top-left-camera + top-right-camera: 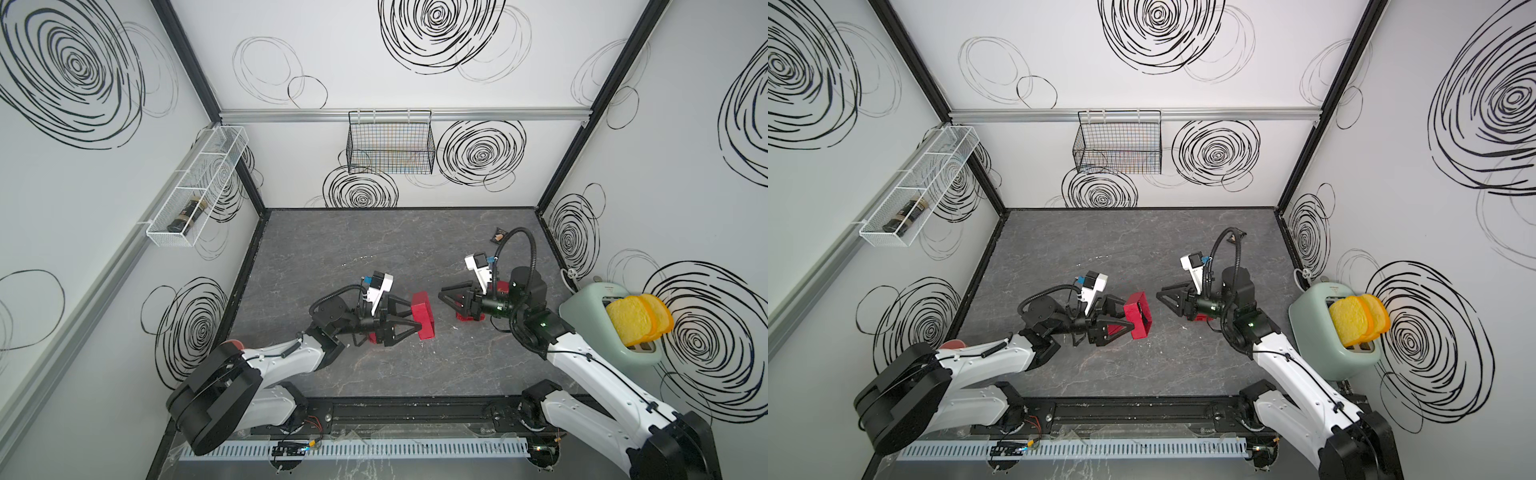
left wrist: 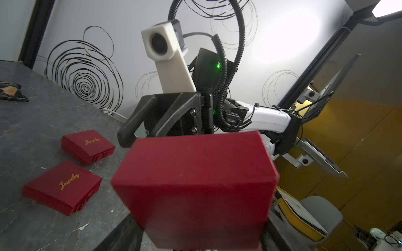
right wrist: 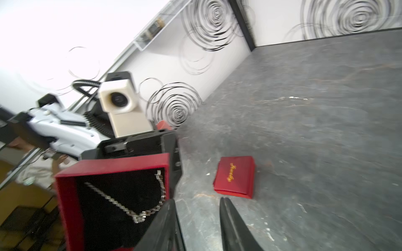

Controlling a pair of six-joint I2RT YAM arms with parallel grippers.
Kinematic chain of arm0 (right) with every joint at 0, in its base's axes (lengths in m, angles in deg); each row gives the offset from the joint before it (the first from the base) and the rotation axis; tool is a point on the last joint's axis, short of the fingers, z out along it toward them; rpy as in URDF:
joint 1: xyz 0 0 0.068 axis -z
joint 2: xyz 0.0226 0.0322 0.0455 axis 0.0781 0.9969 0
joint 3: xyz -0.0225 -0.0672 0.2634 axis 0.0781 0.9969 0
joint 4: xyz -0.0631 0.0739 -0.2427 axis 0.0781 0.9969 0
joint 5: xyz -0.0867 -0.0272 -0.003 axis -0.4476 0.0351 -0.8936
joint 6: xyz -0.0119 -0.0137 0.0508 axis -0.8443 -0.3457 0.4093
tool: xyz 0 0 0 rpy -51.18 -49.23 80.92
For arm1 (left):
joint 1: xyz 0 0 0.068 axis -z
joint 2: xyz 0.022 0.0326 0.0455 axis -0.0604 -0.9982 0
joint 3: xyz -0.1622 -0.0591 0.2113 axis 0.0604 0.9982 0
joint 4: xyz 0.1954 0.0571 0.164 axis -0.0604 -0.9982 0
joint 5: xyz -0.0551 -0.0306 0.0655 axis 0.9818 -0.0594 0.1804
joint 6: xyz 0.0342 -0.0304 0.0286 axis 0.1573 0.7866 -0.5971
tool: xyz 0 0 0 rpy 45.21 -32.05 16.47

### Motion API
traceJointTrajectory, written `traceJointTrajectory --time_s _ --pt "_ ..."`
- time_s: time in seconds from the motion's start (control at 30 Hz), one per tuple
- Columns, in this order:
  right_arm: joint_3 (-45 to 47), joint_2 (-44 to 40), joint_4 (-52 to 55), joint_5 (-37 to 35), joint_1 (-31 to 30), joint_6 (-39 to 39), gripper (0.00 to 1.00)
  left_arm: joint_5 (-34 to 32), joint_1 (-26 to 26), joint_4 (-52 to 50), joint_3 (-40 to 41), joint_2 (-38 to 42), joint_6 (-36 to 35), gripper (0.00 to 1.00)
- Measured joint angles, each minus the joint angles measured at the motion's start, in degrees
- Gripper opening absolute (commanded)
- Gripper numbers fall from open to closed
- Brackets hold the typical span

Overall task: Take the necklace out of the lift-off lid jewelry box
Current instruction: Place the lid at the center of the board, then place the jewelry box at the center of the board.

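My left gripper [image 1: 411,320] is shut on the red jewelry box [image 1: 423,316], lid off, which it holds off the table, tipped on its side. The box's open face [image 1: 1144,311] points at my right gripper [image 1: 441,293]. In the right wrist view a silver necklace [image 3: 130,208] lies on the black lining inside the box [image 3: 67,173]. My right gripper [image 3: 196,202] hovers just in front of the box's open side. Its jaws stand a little apart with only table between them, and one finger [image 3: 167,217] overlaps the box's near corner. In the left wrist view the box [image 2: 195,180] hides the left jaws.
A flat red piece lettered "Jewelry" [image 3: 235,176] lies on the table below the left gripper. Two more red Jewelry boxes [image 2: 87,145] [image 2: 63,187] sit under the right arm. A toaster with bread [image 1: 611,328] stands at the right wall, and a dark packet [image 1: 498,237] lies at the back right.
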Motion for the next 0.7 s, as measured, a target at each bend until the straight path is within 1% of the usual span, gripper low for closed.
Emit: traceJointTrajectory --time_s 0.13,0.23,0.37,0.43,0.47,0.6,0.7 --pt "-0.11 -0.81 -0.24 0.52 -3.52 -0.9 0.37 0.94 1.11 0.35 -0.87 -0.33 -0.02 0.65" --pt "-0.11 -0.68 -0.2 0.31 -3.98 -1.29 0.33 1.11 1.75 0.44 -1.18 -0.63 -0.04 0.65" --pt "-0.11 -0.66 -0.2 0.2 -3.98 -1.42 0.17 1.25 2.08 0.37 -1.22 -0.74 -0.11 0.65" --pt "-0.11 -0.66 -0.2 0.17 -3.98 -1.6 0.13 1.22 2.16 0.17 -1.25 -0.74 -0.17 0.65" --pt "-0.11 -0.68 -0.15 0.13 -3.98 -1.68 0.11 1.18 2.16 0.0 -1.25 -0.74 -0.39 0.67" --pt "-0.11 -1.16 1.05 -0.26 -3.98 -1.22 0.04 0.96 2.16 -1.22 -1.25 -0.63 -2.43 0.79" --pt "-0.11 -2.05 2.23 -0.94 -3.98 -1.33 0.02 0.74 2.47 -2.21 -1.25 -0.24 -3.85 0.83"
